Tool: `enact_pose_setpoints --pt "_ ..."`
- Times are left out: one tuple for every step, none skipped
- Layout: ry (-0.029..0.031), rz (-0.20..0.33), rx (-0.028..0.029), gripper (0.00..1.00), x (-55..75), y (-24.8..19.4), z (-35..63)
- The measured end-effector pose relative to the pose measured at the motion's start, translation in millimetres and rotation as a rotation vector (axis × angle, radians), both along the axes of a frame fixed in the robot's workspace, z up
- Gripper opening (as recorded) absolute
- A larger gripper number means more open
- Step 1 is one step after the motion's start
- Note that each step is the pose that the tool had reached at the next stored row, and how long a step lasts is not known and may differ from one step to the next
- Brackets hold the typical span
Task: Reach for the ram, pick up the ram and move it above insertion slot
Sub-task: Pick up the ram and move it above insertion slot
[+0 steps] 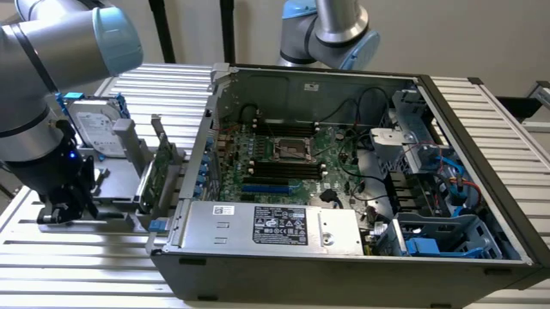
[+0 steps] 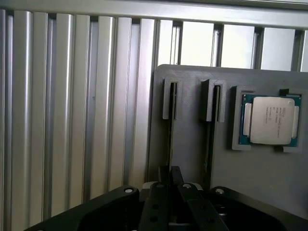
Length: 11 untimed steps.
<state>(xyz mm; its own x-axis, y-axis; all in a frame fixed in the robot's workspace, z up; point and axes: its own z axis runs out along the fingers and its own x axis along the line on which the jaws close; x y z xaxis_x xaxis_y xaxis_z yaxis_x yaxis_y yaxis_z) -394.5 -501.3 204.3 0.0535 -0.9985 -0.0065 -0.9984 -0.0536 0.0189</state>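
The ram [image 2: 170,126] stands edge-on in one slot of a grey holder [image 2: 192,144], showing as a thin dark strip. My gripper [image 2: 171,180] is down over that slot, its dark fingers [image 2: 161,192] drawn close together on either side of the strip's near end. A second thin stick [image 2: 210,132] stands in the neighbouring slot. In the exterior view my gripper [image 1: 64,209] sits low on the holder [image 1: 112,193] at the left, outside the open computer case [image 1: 344,257]. The motherboard's black insertion slots [image 1: 284,170] lie inside the case, well to the right.
A processor chip [image 2: 270,120] rests in a recess of the holder. A hard drive [image 1: 94,125] and a wider green expansion card [image 1: 159,170] stand upright between my arm and the case wall. A second robot arm [image 1: 331,32] rises behind the case. The table [image 1: 86,270] is ribbed metal.
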Motion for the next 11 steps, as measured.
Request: enact_pose_setpoints --pt "0.0000 -0.001 0.0005 0.13 0.0 0.0 1.2" --pt "-0.0001 -0.001 0.0009 0.13 0.0 0.0 2.5" --pt "0.0000 -0.002 0.0013 0.13 0.1 0.0 4.0" --pt "0.0000 -0.002 0.0019 0.13 0.1 0.0 6.0" --pt "0.0000 -0.002 0.0027 0.13 0.1 0.0 8.1" --pt "0.0000 -0.003 0.0033 0.13 0.1 0.0 10.5" --pt "0.0000 -0.003 0.0039 0.13 0.1 0.0 13.3" --pt "-0.0001 -0.003 0.0048 0.13 0.1 0.0 16.3" --pt "-0.0002 -0.003 0.0054 0.13 0.2 0.0 19.6" --pt "0.0000 -0.004 0.0057 0.13 0.2 0.0 23.3" --pt "0.0000 -0.004 0.0059 0.13 0.2 0.0 27.4"
